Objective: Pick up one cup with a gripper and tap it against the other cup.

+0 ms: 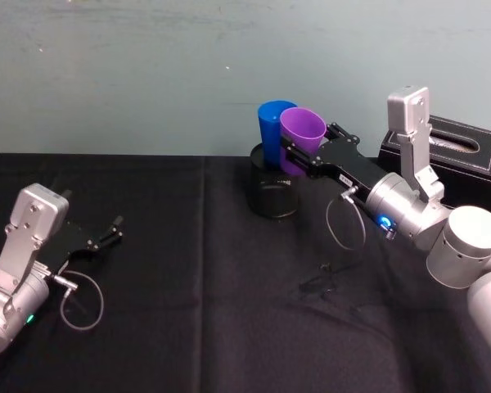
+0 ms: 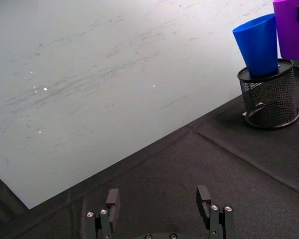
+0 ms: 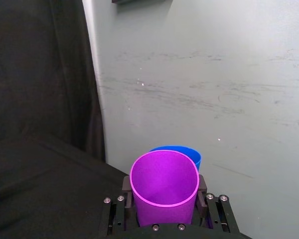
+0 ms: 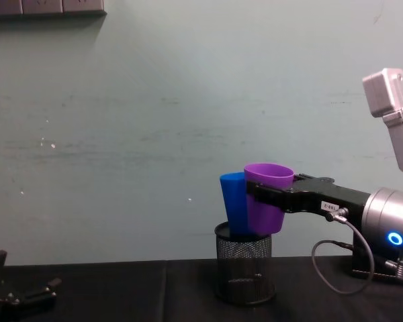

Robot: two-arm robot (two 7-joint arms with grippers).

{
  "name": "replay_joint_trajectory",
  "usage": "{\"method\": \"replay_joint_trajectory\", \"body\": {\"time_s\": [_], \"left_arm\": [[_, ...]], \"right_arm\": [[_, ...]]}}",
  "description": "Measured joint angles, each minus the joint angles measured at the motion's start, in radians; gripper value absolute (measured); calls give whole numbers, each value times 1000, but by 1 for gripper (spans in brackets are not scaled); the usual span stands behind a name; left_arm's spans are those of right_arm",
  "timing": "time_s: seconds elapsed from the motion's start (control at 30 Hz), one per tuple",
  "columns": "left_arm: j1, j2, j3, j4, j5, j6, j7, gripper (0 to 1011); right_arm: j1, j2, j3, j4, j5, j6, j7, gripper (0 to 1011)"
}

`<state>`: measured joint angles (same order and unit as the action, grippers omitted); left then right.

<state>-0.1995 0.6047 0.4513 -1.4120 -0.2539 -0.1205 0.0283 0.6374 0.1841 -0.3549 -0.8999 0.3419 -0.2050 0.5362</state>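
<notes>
My right gripper (image 1: 299, 155) is shut on the purple cup (image 1: 301, 131), holding it upright in the air by its sides. The blue cup (image 1: 272, 119) stands, slightly tilted, on top of a black mesh holder (image 1: 272, 192) at the back of the table. The purple cup (image 4: 265, 201) sits right against the blue cup (image 4: 234, 201) and seems to touch it, its base above the holder's rim (image 4: 245, 231). In the right wrist view the purple cup (image 3: 164, 186) hides most of the blue cup (image 3: 182, 151). My left gripper (image 1: 110, 229) rests open, low at the near left, with nothing in it.
A black cloth (image 1: 188, 311) covers the table. A black box (image 1: 454, 151) stands at the back right, behind my right arm. The pale green wall (image 1: 147, 74) rises just behind the holder. Open cloth lies between the two arms.
</notes>
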Motion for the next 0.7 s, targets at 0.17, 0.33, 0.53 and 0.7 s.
{"method": "replay_joint_trajectory", "body": {"time_s": [0.17, 0.33, 0.53, 0.7], "left_arm": [[0, 0, 0, 0, 0, 0, 0, 1011], [0, 0, 0, 0, 0, 0, 0, 1011], [0, 0, 0, 0, 0, 0, 0, 1011], [0, 0, 0, 0, 0, 0, 0, 1011]], "right_arm": [[3, -2, 0, 2, -1, -1, 1, 724], [4, -2, 1, 2, -2, -1, 1, 724], [-6, 1, 4, -10, -1, 2, 1, 724], [-32, 9, 13, -41, 8, 8, -3, 724]]}}
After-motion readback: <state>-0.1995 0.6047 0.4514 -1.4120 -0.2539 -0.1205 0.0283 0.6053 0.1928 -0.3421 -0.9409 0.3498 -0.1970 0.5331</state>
